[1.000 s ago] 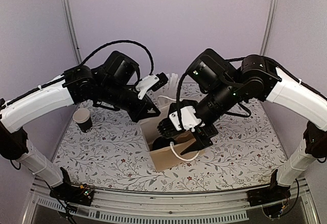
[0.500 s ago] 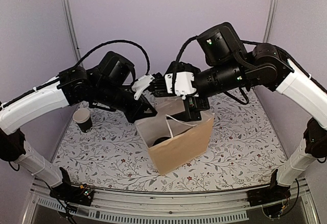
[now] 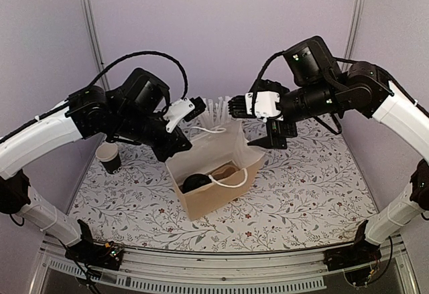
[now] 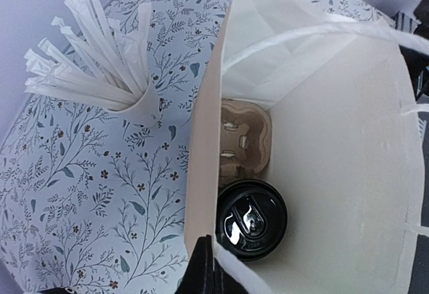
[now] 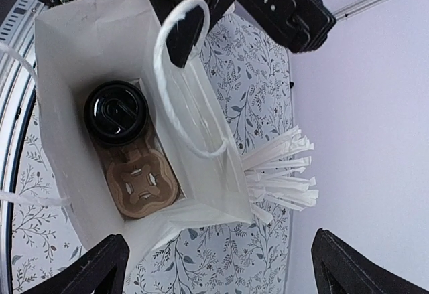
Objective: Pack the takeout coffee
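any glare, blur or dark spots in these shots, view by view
Left wrist: bag lining bright, nearly washed out at the top; glossy highlights on the lid. Right wrist: sharp, evenly lit, ring glare on the lid, carrier cut-outs clear. Top external: soft even light, but the bag's inside is shadowed and the lid reads as a dark blob.

Lidded coffee (image 5: pixel 117 113) in the bag (image 3: pixel 214 203), a second cup (image 3: pixel 108 156) out on the table (image 3: pixel 301 187)
The round black lid (image 4: pixel 251 219) sits flat on top, upright in the bag's left end, in one pocket of the carrier (image 5: pixel 141 180); the body under it is hidden. The second cup, small, black and white inside, stands open and upright at far left.
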Tool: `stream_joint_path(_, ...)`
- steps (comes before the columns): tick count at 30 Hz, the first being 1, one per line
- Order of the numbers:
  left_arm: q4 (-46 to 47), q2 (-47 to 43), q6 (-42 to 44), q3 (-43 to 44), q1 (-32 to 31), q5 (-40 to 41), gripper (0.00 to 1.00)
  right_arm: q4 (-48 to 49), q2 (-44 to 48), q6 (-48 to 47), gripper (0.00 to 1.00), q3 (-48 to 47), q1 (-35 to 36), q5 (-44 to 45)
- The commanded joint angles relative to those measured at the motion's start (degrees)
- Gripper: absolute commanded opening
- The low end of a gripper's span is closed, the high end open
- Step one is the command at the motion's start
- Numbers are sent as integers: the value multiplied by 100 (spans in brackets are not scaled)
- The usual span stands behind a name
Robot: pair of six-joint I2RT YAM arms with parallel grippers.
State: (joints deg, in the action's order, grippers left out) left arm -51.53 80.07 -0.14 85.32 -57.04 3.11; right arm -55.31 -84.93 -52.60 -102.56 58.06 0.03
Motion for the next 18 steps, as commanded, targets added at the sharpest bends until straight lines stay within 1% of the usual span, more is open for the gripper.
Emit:
stream_joint_path(1,-124,-233,105,64,-214,572,0,41,233,63,99,254,-723,-348)
stream_joint_path(5,-283,-218,47,68,-603,1142,0,150,447,180,99,553,-1446,-608)
stream_joint_path(10,-443,-136,28,89,-961,1659,0,139,641,384,99,817,-2119,-846)
stream_joint_path(16,-437,-39,-146,56,-1622,1815,0,152,903,439,99,1232,-2538,-1013)
stream_joint_path(18,-442,-8,-251,41,-1857,1884,4,154,932,455,99,1300,-2611,-1069)
